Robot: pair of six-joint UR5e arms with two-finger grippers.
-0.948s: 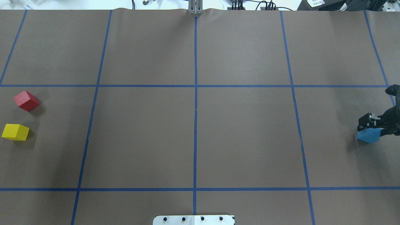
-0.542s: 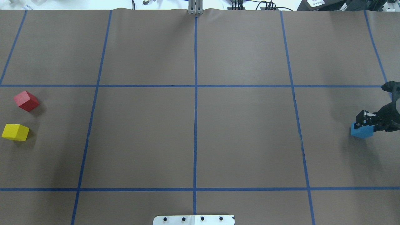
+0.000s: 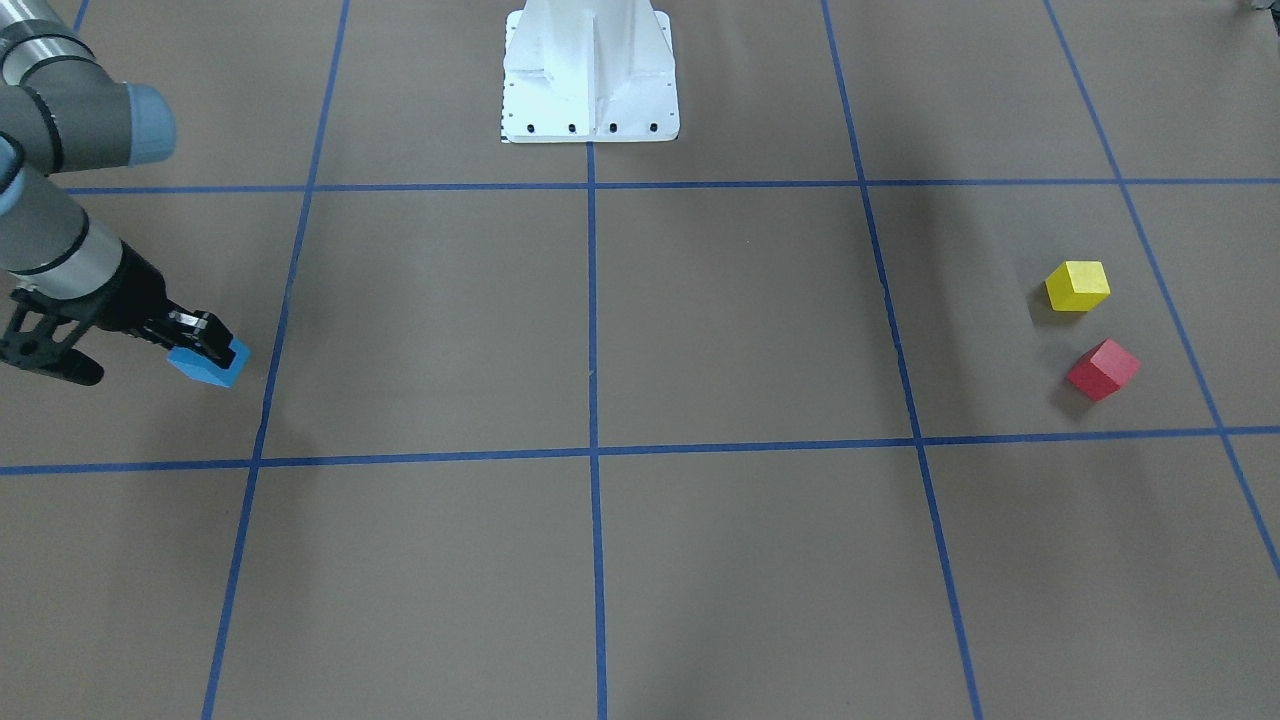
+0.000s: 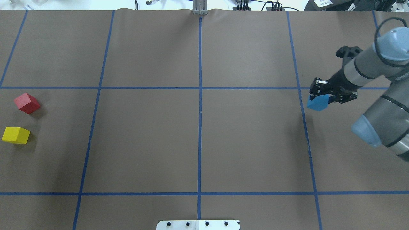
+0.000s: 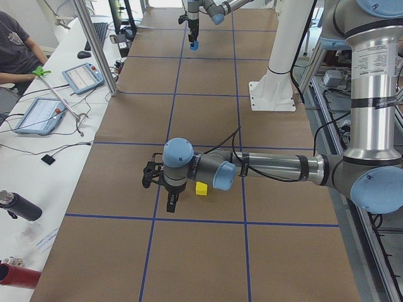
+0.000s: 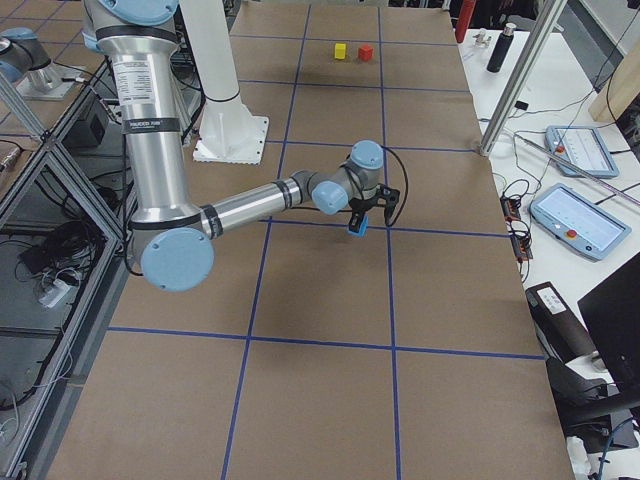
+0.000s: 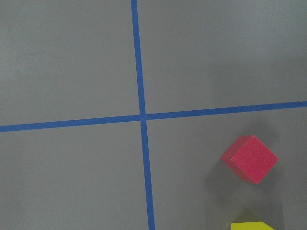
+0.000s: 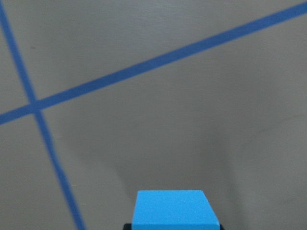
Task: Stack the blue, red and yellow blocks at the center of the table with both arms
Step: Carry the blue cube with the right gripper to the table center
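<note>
The right gripper (image 4: 320, 95) has its fingers squeezed on the blue block (image 4: 317, 103) and holds it up over the table (image 4: 249, 143), on the robot's right side. It should go slowly to where the blue lines (image 4: 200, 111) cross in the middle and set the block down flat. The red block (image 4: 27, 103) and yellow block (image 4: 15, 134) sit far left. The left gripper (image 5: 171, 200) hangs near them; I cannot tell if its fingers are apart.

no text legible, small print on right arm (image 6: 146, 100) tube blurred, same on left arm (image 5: 371, 75) upright tube
</note>
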